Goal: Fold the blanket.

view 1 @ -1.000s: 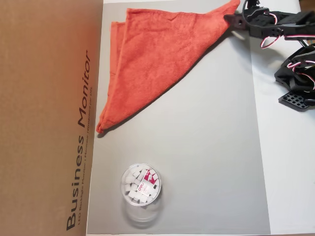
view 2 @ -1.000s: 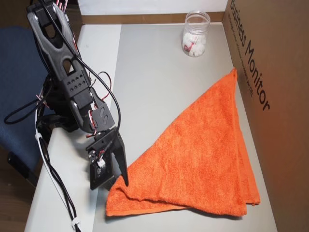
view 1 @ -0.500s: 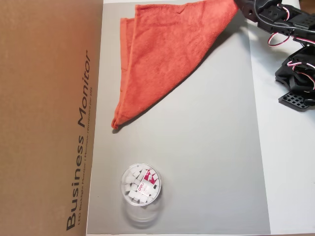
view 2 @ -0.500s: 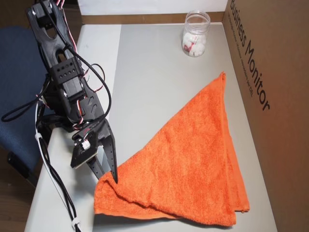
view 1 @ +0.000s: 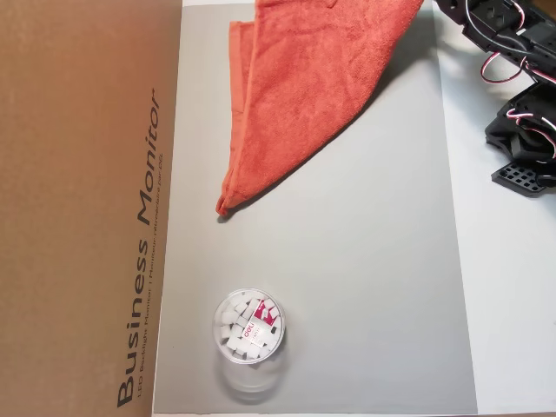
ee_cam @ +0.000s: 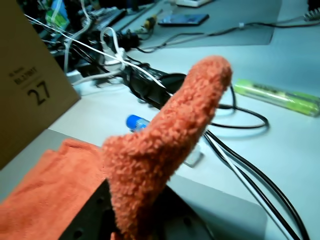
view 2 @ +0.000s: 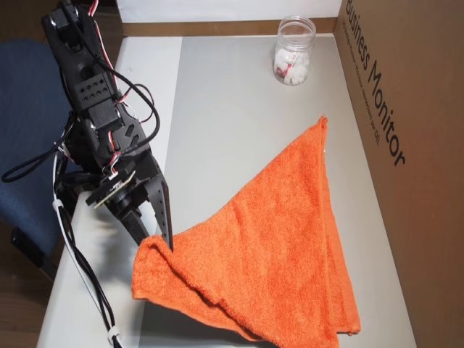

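Orange-red terry blanket [view 2: 268, 246] stretches from my gripper [view 2: 165, 243], pinched onto its near corner, diagonally toward the cardboard box [view 2: 406, 109], tip nearest it.

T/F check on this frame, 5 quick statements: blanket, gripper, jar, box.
1. The orange-red terry blanket lies folded into a triangle on the grey mat. True.
2. The black two-finger gripper is open and clear of the blanket. False: it is shut on a blanket corner.
3. The clear plastic jar holds white pieces. True.
4. The jar sits on top of the blanket. False: they are apart.
5. The brown cardboard box is printed "Business Monitor". True.
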